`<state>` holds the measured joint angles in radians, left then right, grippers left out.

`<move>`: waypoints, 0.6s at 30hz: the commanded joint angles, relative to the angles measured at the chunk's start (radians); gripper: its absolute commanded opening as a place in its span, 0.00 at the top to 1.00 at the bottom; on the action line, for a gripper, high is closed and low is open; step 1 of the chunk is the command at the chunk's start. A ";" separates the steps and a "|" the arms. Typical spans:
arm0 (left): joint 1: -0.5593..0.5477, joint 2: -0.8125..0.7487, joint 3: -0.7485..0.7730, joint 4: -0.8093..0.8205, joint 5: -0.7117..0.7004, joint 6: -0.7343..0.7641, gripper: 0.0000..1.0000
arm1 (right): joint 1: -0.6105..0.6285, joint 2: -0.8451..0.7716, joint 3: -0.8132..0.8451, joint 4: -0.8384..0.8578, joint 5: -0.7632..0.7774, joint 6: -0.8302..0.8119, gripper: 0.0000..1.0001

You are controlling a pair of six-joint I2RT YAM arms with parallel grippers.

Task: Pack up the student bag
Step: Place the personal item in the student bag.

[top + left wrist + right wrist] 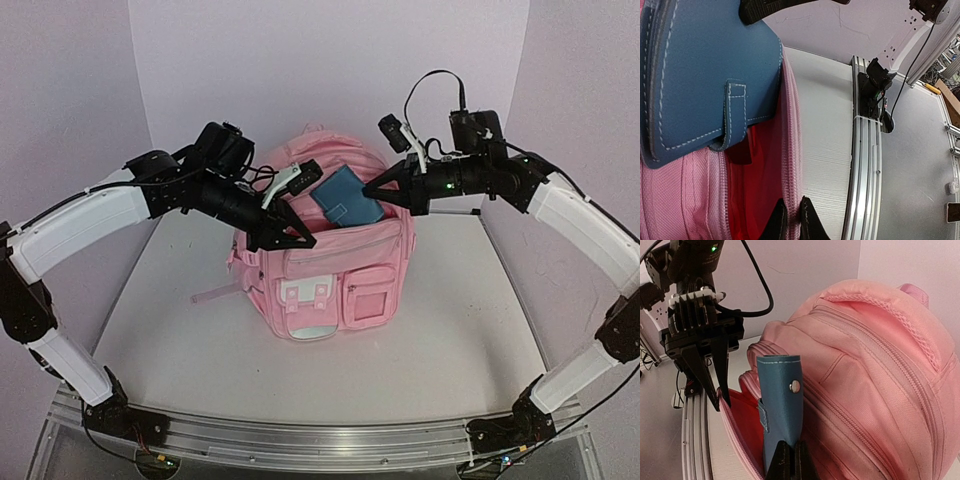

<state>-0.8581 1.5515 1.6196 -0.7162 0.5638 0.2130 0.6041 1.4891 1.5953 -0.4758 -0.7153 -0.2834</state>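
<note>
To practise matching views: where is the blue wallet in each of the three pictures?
Top external: blue wallet at centre, poking from the student bag.
Left wrist: upper left, filling the corner.
Right wrist: lower centre, upright.
Shared landmark: the student bag's open zip edge.

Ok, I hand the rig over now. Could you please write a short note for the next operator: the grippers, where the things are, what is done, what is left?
Left gripper: shut on the front rim of the bag, holding the main compartment open.
Right gripper: shut on the edge of the blue wallet.
Bag: upright in the middle of the table, main compartment unzipped, red lining showing.
Wallet: partly inside the opening, the rest sticking out.
Done: bag open, wallet at the mouth.
Left: lower the wallet fully in, release both grips, probably zip shut. Whether other items are already inside cannot be seen.
</note>
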 commanded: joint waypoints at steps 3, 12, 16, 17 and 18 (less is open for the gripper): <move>0.001 0.004 0.068 -0.043 -0.022 0.011 1.00 | 0.003 0.011 0.050 -0.196 -0.045 -0.134 1.00; 0.001 -0.012 0.064 -0.033 -0.063 -0.006 0.72 | 0.020 0.045 0.078 -0.253 -0.043 -0.181 0.91; 0.002 -0.037 0.047 -0.023 -0.096 -0.010 0.64 | 0.022 0.041 0.079 -0.247 -0.026 -0.177 0.74; 0.002 -0.042 0.043 -0.021 -0.102 -0.012 0.63 | 0.022 0.040 0.080 -0.246 -0.025 -0.177 0.71; 0.002 -0.046 0.042 -0.019 -0.107 -0.013 0.62 | 0.022 0.040 0.082 -0.245 -0.027 -0.177 0.68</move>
<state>-0.8627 1.5579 1.6360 -0.7437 0.5085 0.2074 0.6186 1.5252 1.6497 -0.6780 -0.7458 -0.4494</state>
